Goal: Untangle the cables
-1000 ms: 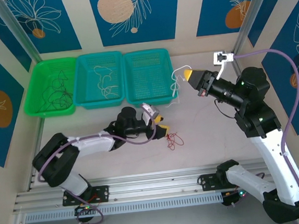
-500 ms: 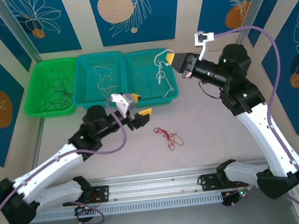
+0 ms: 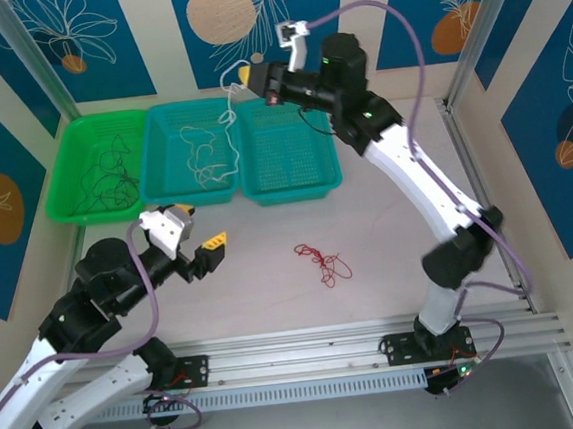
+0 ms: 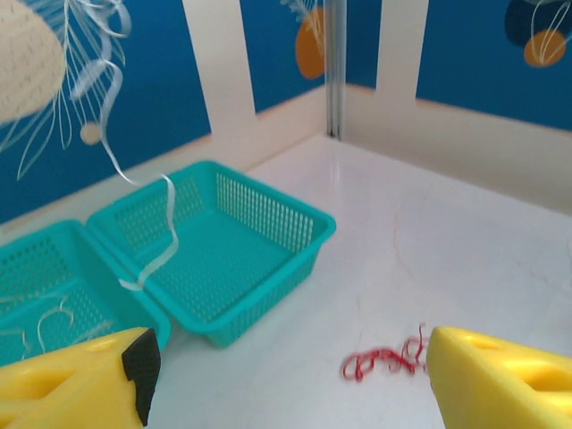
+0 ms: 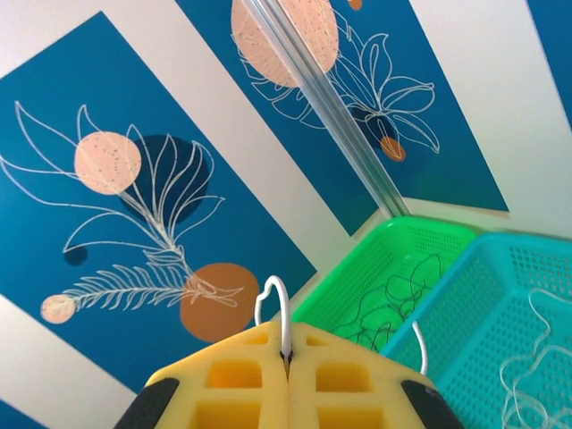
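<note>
L gripper nearest, jaws wide apart, nothing in them. Red cable lies loose on table just beyond. Farther back, black cable sits in green basket. R gripper is up high at rear, pinched tight on white cable — it dangles over mid teal basket.

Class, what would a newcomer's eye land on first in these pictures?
The right gripper, high at the back, pinches a thin white wire that dangles over the far row of plastic mesh baskets. A thin red wire lies in a loose squiggle, alone on the pale tabletop.
</note>
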You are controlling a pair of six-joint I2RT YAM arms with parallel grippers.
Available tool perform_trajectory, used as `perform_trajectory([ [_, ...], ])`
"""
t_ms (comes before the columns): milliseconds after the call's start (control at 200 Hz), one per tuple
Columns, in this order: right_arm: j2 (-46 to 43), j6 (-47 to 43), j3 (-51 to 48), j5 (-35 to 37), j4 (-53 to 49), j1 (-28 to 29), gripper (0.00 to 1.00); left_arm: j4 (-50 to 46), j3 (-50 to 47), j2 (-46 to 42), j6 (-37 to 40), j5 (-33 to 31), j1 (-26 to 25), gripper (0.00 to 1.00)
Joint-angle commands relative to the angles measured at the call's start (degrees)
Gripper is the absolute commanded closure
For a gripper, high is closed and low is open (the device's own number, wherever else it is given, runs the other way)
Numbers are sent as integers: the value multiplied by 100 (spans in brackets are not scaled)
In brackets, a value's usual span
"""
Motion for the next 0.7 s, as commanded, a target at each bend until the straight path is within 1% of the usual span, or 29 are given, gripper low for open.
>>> perform_trajectory([
  [0, 1125, -389, 1109, -182, -507, 185, 100, -1095, 257, -218, -310, -468, -26, 21],
  [125, 2662, -564, 2771, -51, -1233, 382, 100, -1497, 361, -422, -641, -1081, -30, 21],
  [185, 3327, -593, 3457, 118, -1503, 439, 100, -1673, 407, -468, -749, -1245, -28, 21],
  [255, 3840, -493, 3797, 233, -1534, 466, 100, -1791, 418, -525, -845, -1327, -30, 21],
  [295, 4001, -393, 3791, 253, -1475, 462, 96, -1836, 407, -549, -884, -1335, -27, 21],
  [365, 4147, -323, 3708, 266, -1441, 477, 82, -1901, 377, -571, -926, -1340, -31, 20],
  [415, 4163, -377, 3668, 253, -1500, 497, 69, -1929, 359, -581, -938, -1348, -32, 20],
  [460, 4142, -451, 3678, 274, -1622, 515, 62, -1923, 321, -572, -937, -1364, -31, 20],
  [570, 3886, -701, 3675, 301, -1916, 524, 51, -1781, 246, -513, -892, -1386, -24, 19],
  [695, 3402, -957, 3622, 280, -2346, 497, 48, -1541, 178, -278, -829, -1277, -29, 19],
])
